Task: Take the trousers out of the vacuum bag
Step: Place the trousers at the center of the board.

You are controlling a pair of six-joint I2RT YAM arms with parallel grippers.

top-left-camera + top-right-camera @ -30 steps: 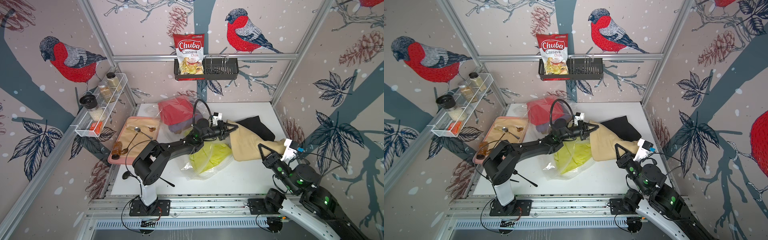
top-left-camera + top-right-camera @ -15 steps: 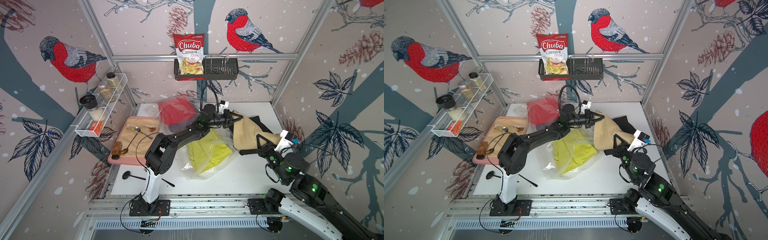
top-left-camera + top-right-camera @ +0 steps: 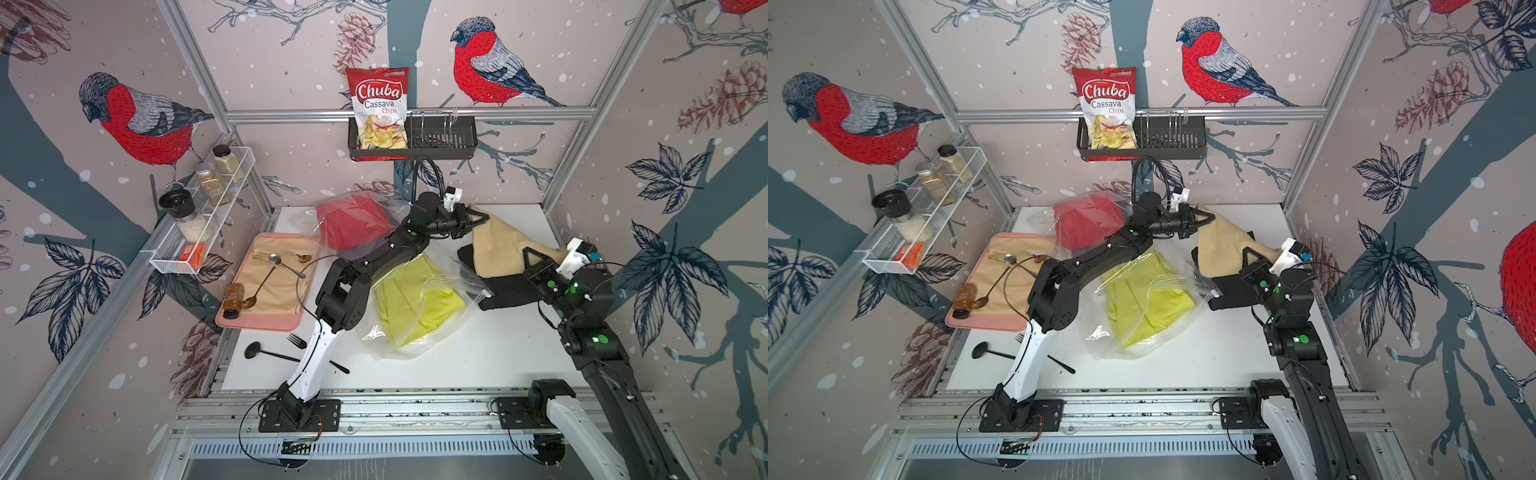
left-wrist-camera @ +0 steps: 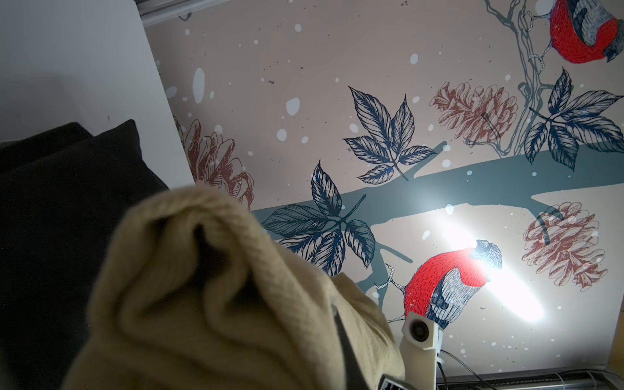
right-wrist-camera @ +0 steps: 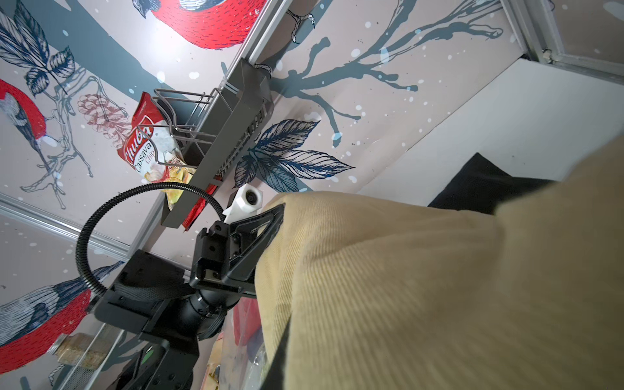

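Top views both show the left gripper (image 3: 480, 217) clamped on the upper corner of the mustard-tan corduroy trousers (image 3: 505, 245) and the right gripper (image 3: 530, 255) pinching their opposite edge. The cloth is held up over the folded black trousers (image 3: 509, 293), beside the clear crinkly plastic vacuum bag (image 3: 399, 347) holding the yellow-green trousers (image 3: 415, 301). Left wrist view: bunched tan cloth right at the gripper. Right wrist view: tan cloth fills the foreground, the left gripper closed on its far corner.

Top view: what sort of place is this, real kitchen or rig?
Likely a staged robot test cell, not a real kitchen: aluminium frame with wallpaper panels, arms bolted to a base rail, and kitchen props such as the spice rack.
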